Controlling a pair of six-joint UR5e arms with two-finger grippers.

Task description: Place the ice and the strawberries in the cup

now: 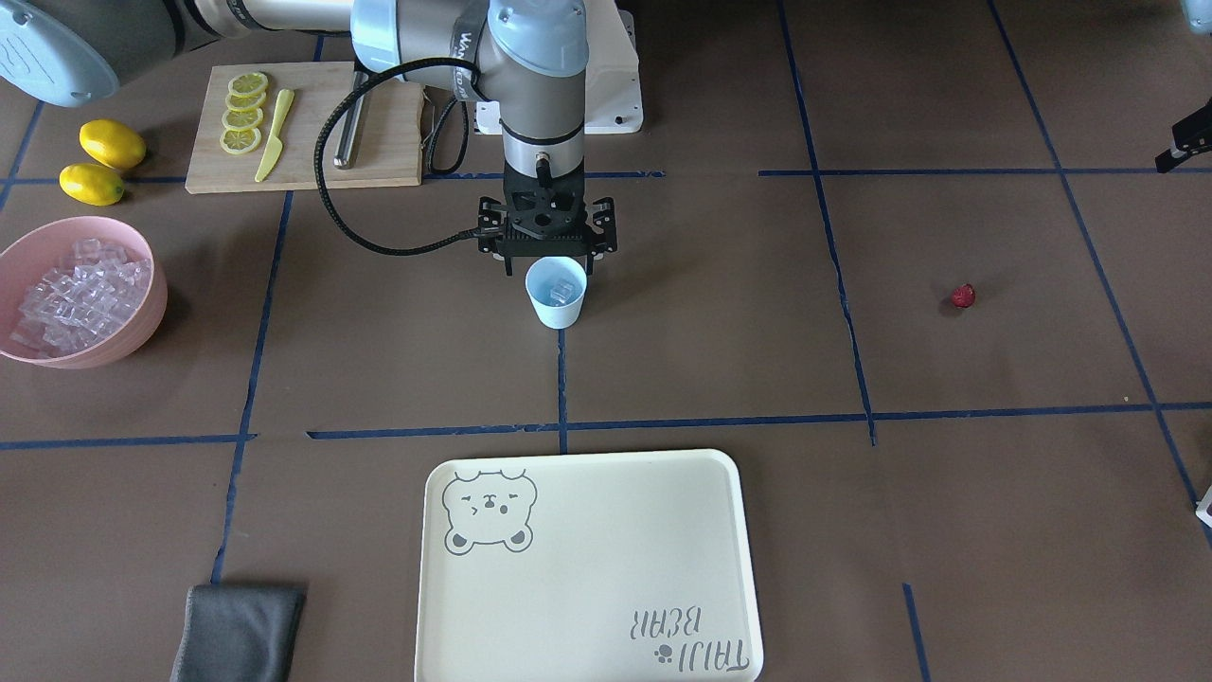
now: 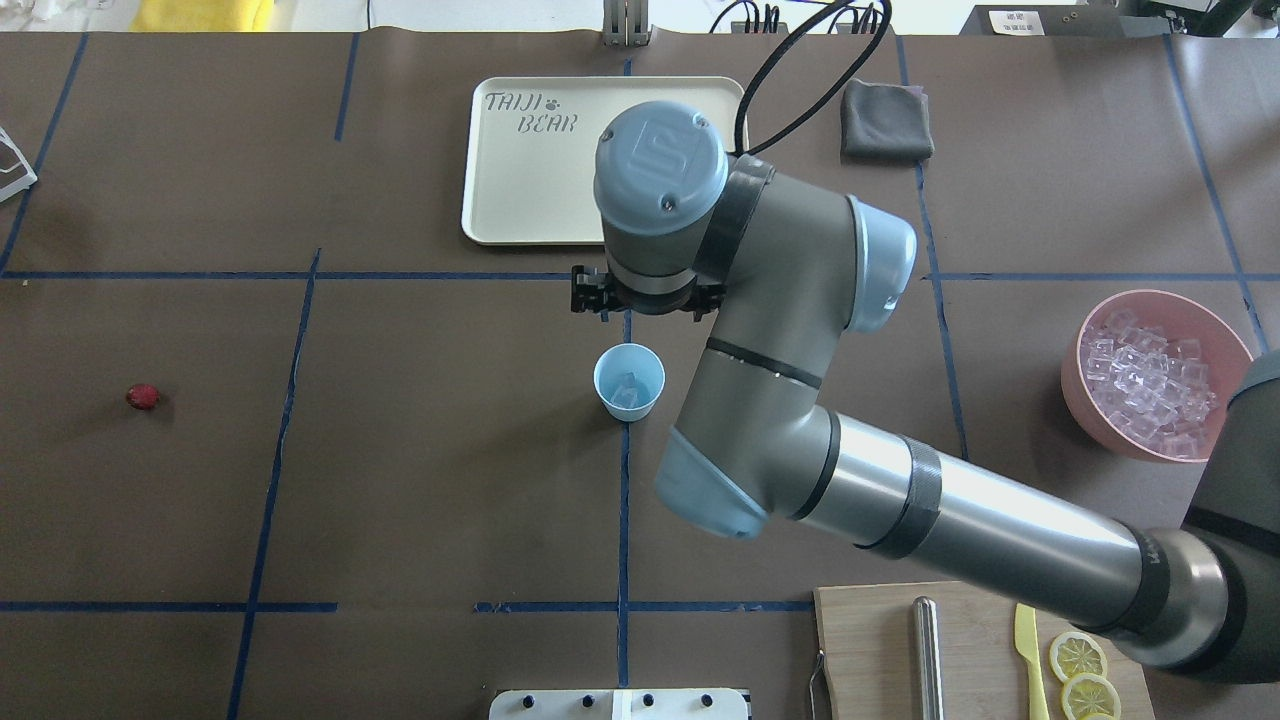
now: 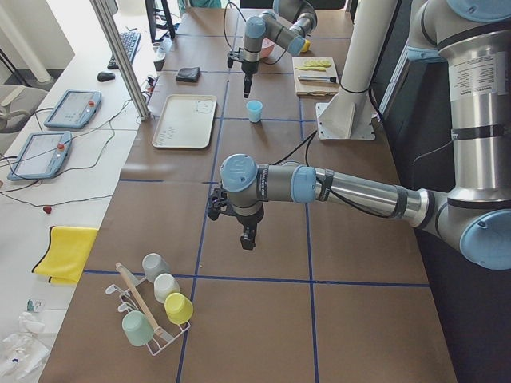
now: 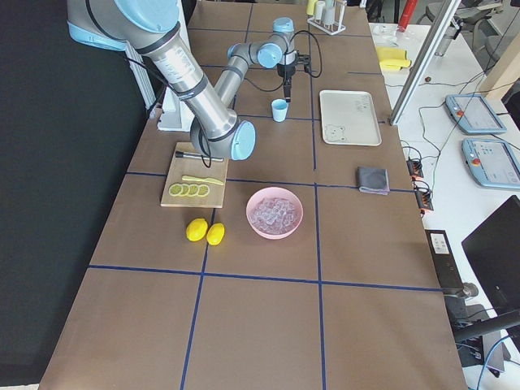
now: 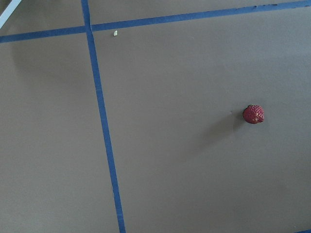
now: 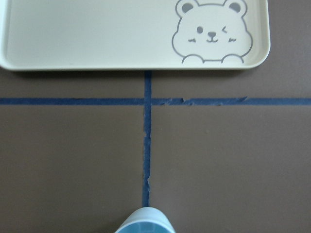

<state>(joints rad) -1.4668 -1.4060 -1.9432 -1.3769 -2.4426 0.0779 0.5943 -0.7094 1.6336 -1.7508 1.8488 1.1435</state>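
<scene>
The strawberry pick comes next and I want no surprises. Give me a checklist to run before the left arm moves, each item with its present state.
1. Ice in the cup: ok, clear cubes lie inside.
2. Cup upright on the table: ok.
3. Strawberry located: ok, it lies on the table in the left wrist view, not yet in the cup.
4. Left gripper open: ok.
5. Right gripper off the cup: ok, it hangs above it, apart.
6. Right gripper empty: ok.
</scene>
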